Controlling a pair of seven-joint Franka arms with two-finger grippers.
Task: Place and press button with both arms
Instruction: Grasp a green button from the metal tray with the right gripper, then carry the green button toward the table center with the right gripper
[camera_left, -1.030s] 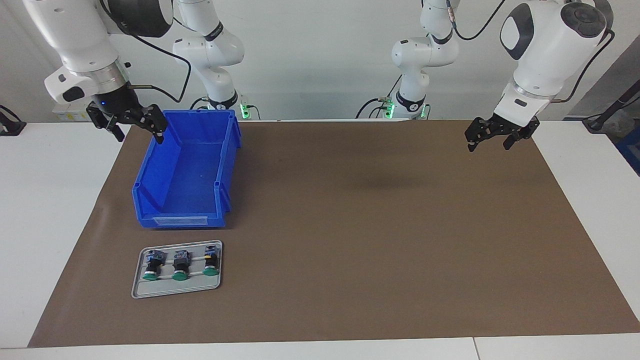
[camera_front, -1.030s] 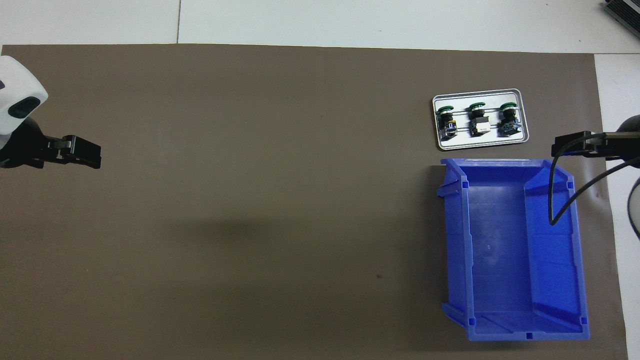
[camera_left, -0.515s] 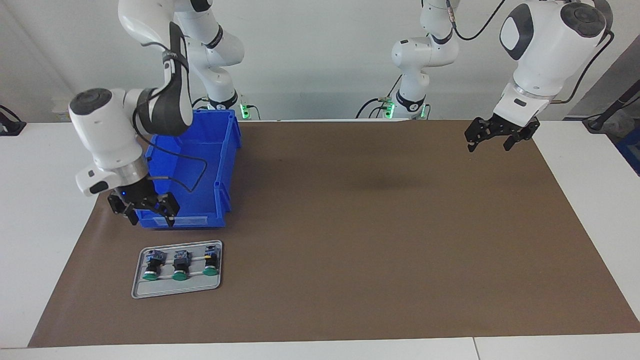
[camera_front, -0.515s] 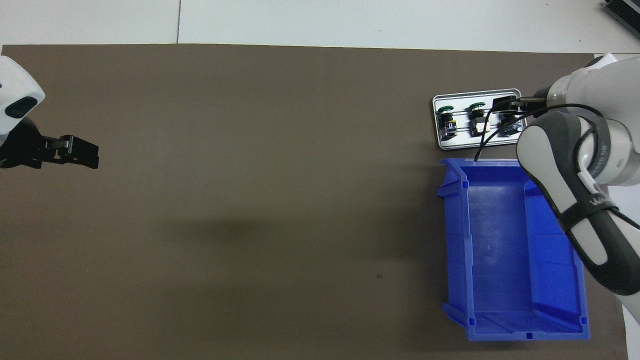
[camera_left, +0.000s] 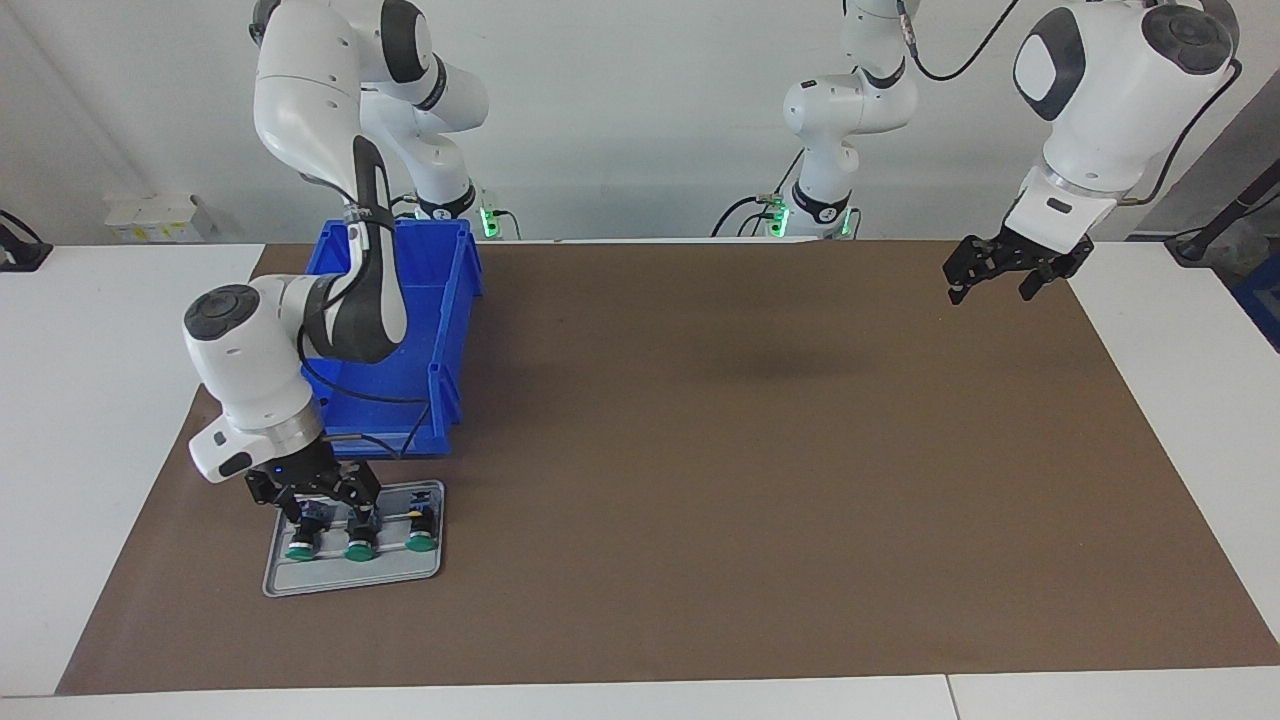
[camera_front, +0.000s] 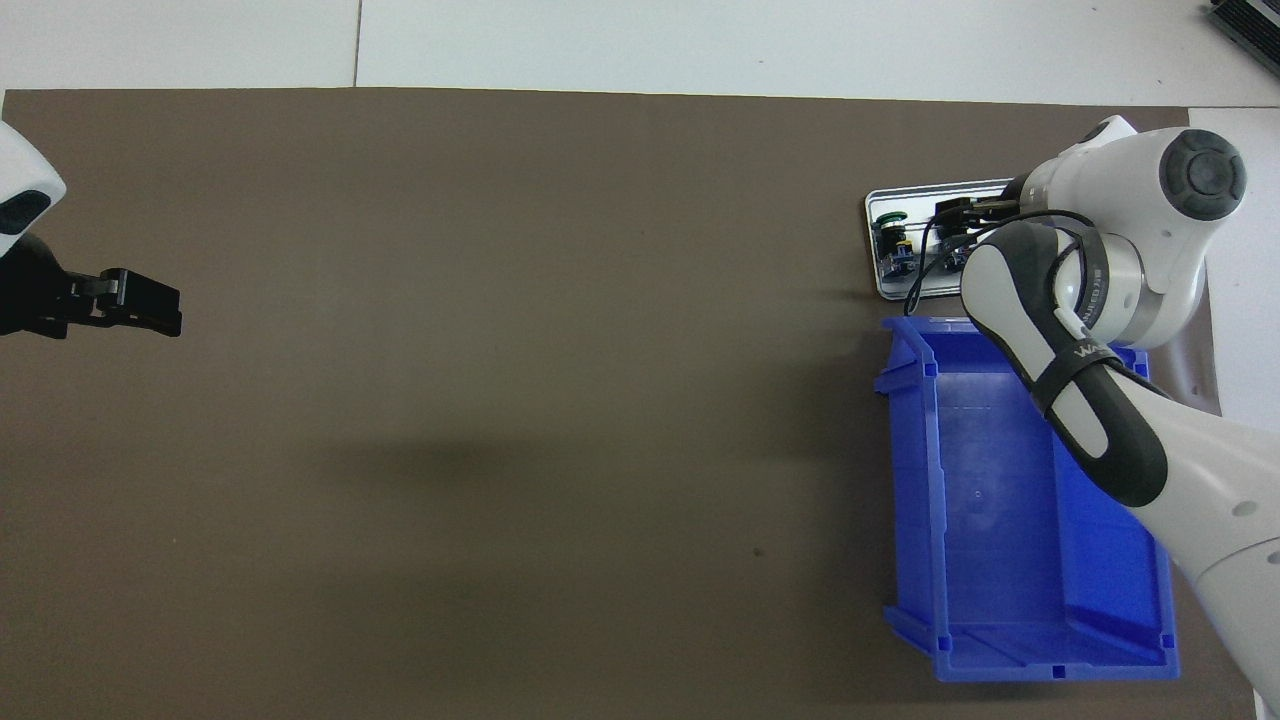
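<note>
Three green-capped buttons lie in a row on a small grey tray (camera_left: 300, 585) near the right arm's end of the table, green caps (camera_left: 359, 550) pointing away from the robots. The button (camera_left: 421, 530) at the row's inner end carries a yellow mark. My right gripper (camera_left: 328, 508) is coming down over the tray, open, its fingers spread above the bodies of the other two buttons; which one lies beneath them I cannot tell. In the overhead view the right gripper (camera_front: 950, 215) and its arm cover most of the tray (camera_front: 880, 290). My left gripper (camera_left: 1000, 278) hangs open over the mat's other end.
An empty blue bin (camera_left: 440, 300) stands on the brown mat (camera_left: 750, 480) just nearer to the robots than the tray, and the right arm reaches over it. In the overhead view the bin (camera_front: 1000, 500) lies under that arm.
The right arm has swung from above the bin's robot-side corner down towards the tray, and its fingers are now just above the buttons. The left gripper has shifted slightly.
</note>
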